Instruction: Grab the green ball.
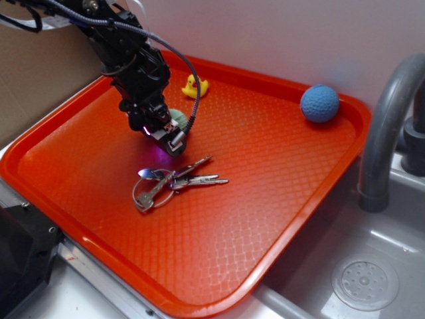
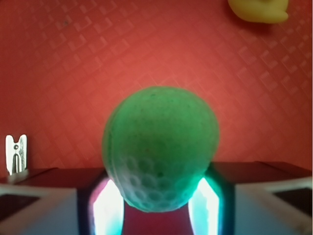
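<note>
Orange and cross-hatched, the tray [image 1: 279, 199] sits on the worktop beside a steel sink [image 1: 372, 266] with a grey faucet [image 1: 385, 126]. Over the tray's far left part the black claw [image 1: 165, 131] points down, and from the wrist view its two fingers [image 2: 105, 205] pinch the green ball [image 2: 160, 147] from either side. A yellow rubber duck [image 1: 194, 86] stands just beyond it, a blue dimpled ball [image 1: 319, 104] rests near the far right corner, and a bunch of keys [image 1: 174, 181] lies just in front of the claw.
</note>
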